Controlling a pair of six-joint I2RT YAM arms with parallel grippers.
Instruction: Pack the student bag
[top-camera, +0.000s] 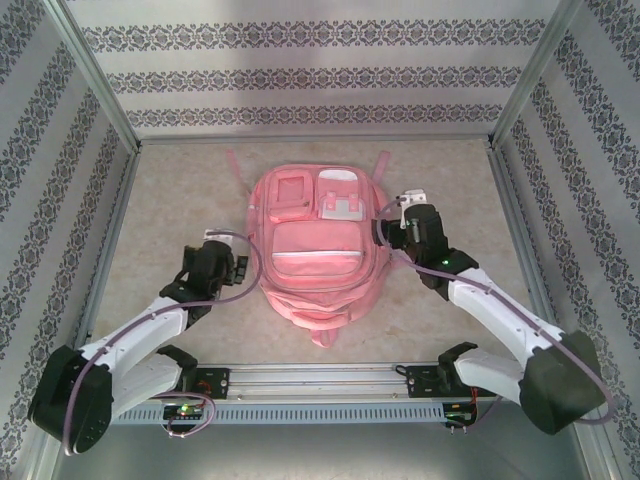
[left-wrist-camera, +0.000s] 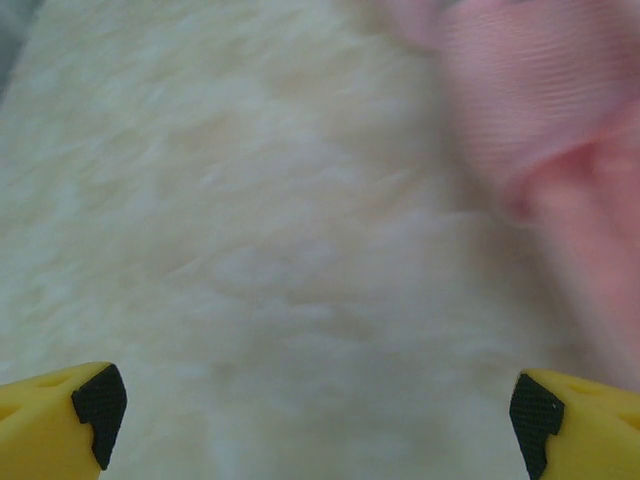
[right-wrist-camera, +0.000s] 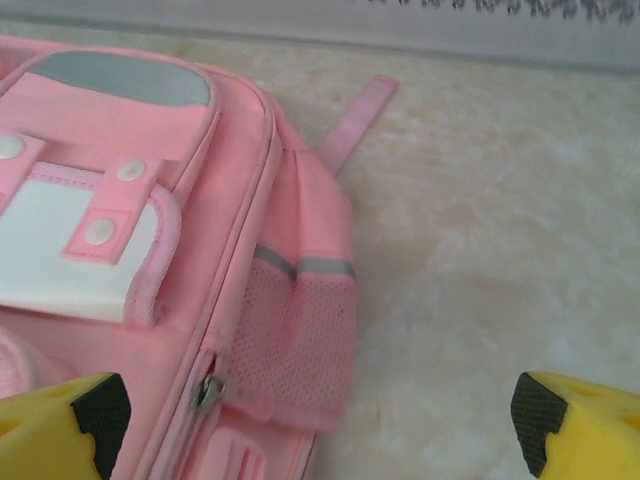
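Note:
The student bag (top-camera: 315, 250), a large pink backpack with white and grey patches, lies flat in the middle of the table with its front pockets up. My left gripper (top-camera: 238, 270) hangs just off its left side, open, over bare tabletop. In the left wrist view the left gripper (left-wrist-camera: 315, 425) holds nothing, and the bag (left-wrist-camera: 540, 120) is a pink blur at the upper right. My right gripper (top-camera: 392, 222) sits at the bag's upper right edge. In the right wrist view the right gripper (right-wrist-camera: 320, 425) stands open above the bag's mesh side pocket (right-wrist-camera: 295, 340), beside a zip pull (right-wrist-camera: 207, 390).
The beige marbled tabletop (top-camera: 160, 200) is closed in by patterned walls (top-camera: 300, 70) at the back and on both sides. A metal rail (top-camera: 320, 380) carrying the arm bases runs along the near edge. A pink strap (right-wrist-camera: 355, 120) trails off the bag's top towards the back wall.

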